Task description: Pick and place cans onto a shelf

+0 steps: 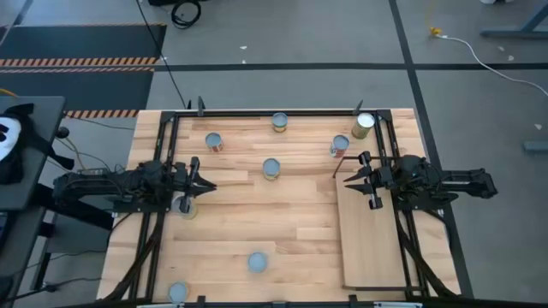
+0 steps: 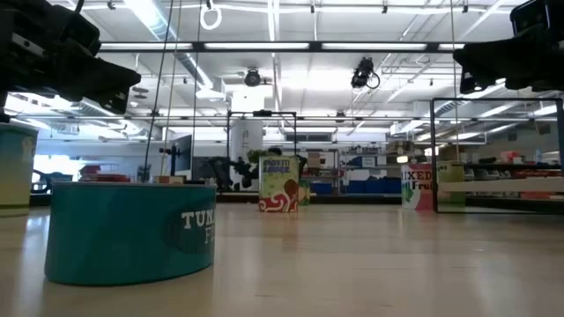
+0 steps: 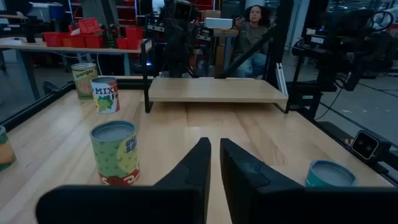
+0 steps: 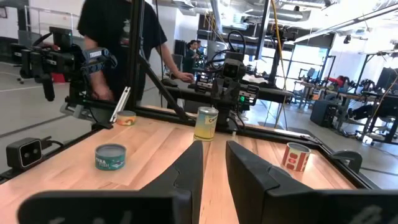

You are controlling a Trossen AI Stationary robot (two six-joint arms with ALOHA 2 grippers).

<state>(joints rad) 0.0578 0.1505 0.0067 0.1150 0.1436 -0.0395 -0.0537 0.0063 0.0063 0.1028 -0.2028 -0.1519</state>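
Here, left tool [image 1: 205, 186] parted narrowly, empty, a can [image 1: 183, 205] just beside it on the counter [image 1: 291, 231]. Right tool [image 1: 351, 180] likewise parted, empty, over the shelf's [image 1: 370, 248] far end, two cans [image 1: 339, 145] near.

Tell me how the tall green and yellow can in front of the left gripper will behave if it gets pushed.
The tall can stands upright on smooth wood, so a low push probably slides it. It is taller than wide, so a high push might tip it. Once down, it would likely roll.
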